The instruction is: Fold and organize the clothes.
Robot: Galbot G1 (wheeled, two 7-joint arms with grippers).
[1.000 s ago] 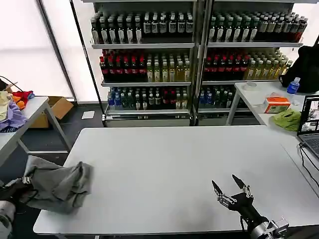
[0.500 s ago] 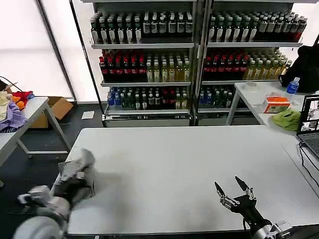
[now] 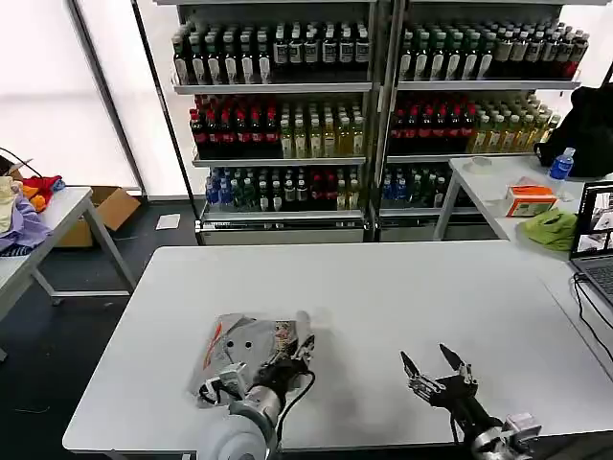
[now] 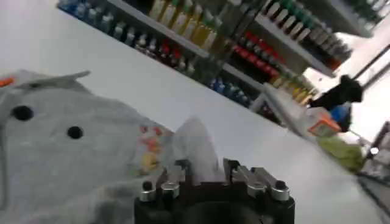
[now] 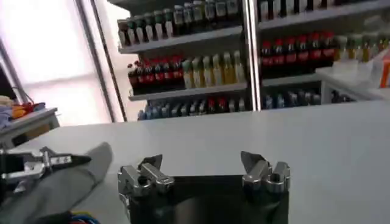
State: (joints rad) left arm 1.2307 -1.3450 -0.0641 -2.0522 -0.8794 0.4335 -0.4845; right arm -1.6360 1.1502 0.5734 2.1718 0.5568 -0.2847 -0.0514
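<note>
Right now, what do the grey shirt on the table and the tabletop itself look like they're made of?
The grey shirt, pinched by the left gripper, looks like soft matte cotton-type knit: it crumples in limp folds and shows no shine. The table looks like a smooth white laminate or coated board, faintly glossy, though its core can't be told.

Soft matt cotton-like cloth in the light grey shirt point(image 3: 251, 343), rumpled and faintly fuzzy, with glossy dark buttons point(image 4: 74, 131) and a flat multicoloured print point(image 4: 149, 148) on the weave. Smooth, matt white laminate across the worktop point(image 3: 383, 307), lightly sheened under the lights; black matt plastic or metal on the left end effector point(image 3: 292, 356) with bright bare-metal screw heads on its body, and the same dark matt finish with silvery metal brackets on the right end effector point(image 3: 429, 364). Glossy bottles point(image 3: 278, 134) along grey painted metal shelves point(image 3: 278, 88) behind.
</note>
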